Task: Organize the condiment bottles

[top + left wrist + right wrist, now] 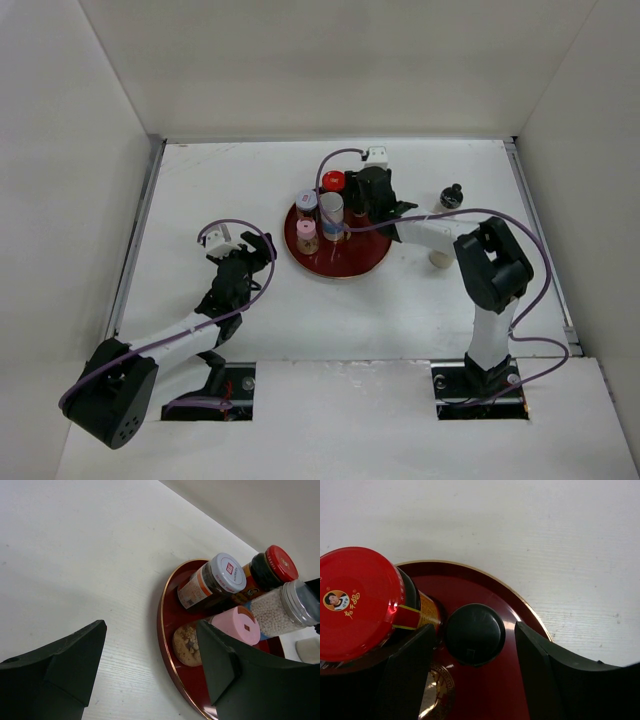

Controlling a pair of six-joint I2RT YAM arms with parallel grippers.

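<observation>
A round red tray point(345, 262) holds a silver-capped dark jar point(306, 202), a pink-capped jar point(307, 233), a clear shaker of white pellets point(332, 215) and a red-capped jar point(334, 181). My right gripper point(372, 200) hangs over the tray's back right. In the right wrist view it point(474, 630) is open, its jaws on either side of a black-capped bottle point(474, 634) standing on the tray point(520, 610) beside the red-capped jar point(357, 602). My left gripper point(250, 255) is open and empty, left of the tray point(167, 630).
Another black-capped bottle point(451, 196) stands on the table to the right of the tray. A small white object point(440, 258) sits near the right arm. White walls enclose the table on three sides.
</observation>
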